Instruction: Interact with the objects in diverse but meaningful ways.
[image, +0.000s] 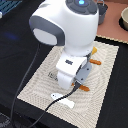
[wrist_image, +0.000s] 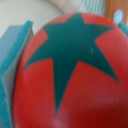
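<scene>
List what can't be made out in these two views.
- Pincer: exterior view, hidden under the arm; open or shut unclear.
- Tomato: fills the wrist view, blurred, blocking the mat beneath; unseen from the exterior view.
- Plate: cut off by the exterior view's right edge.
- White fish-like piece: small, partly crossed by the cable.

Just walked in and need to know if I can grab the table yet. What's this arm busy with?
The arm is bent low over the woven placemat, wrist down close to its surface. The wrist view is almost filled by the red tomato-like toy with its green star top, right at the pincer, with a blue finger beside it. Whether it is gripped yet cannot be told. A white fish-like piece lies on the mat nearby, untouched.
</scene>
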